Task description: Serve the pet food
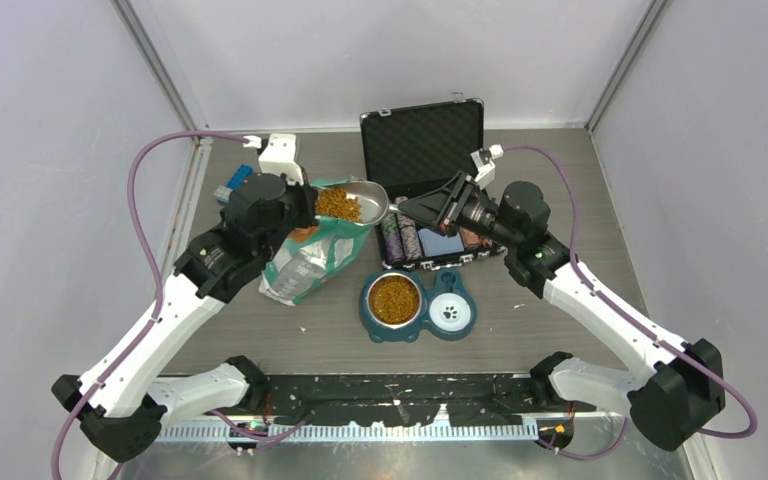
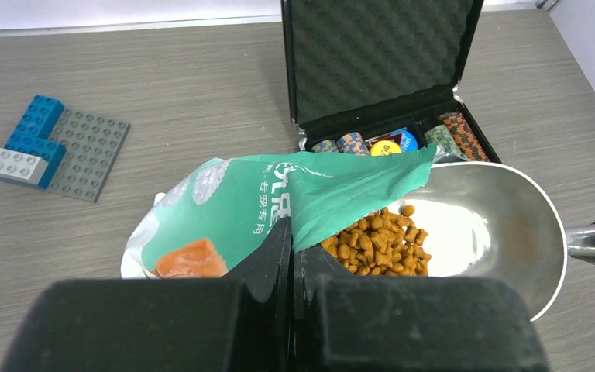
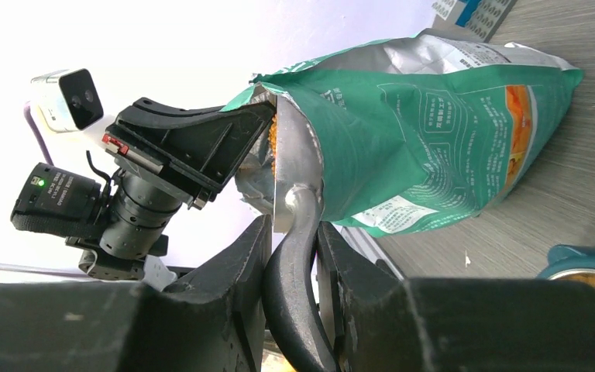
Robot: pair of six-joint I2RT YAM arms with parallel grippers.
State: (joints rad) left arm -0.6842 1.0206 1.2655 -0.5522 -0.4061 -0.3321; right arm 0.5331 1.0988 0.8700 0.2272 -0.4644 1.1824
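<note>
Orange-brown pet food (image 2: 378,242) lies heaped in a metal scoop (image 2: 496,225) held at the mouth of the teal-and-white bag (image 2: 232,209). My left gripper (image 2: 294,239) is shut on the bag's torn top edge and holds it up. My right gripper (image 3: 294,232) is shut on the scoop's silver handle (image 3: 294,302). From above, the loaded scoop (image 1: 365,200) hangs between both grippers, over the bag (image 1: 310,255). The teal double bowl (image 1: 422,328) stands in front, and its steel left dish holds kibble (image 1: 394,298). The white right dish (image 1: 450,312) has a paw print.
An open black case (image 1: 422,140) stands behind, with rows of poker chips (image 1: 405,240) just behind the bowl. Blue and grey toy bricks (image 2: 46,147) lie on the table at far left.
</note>
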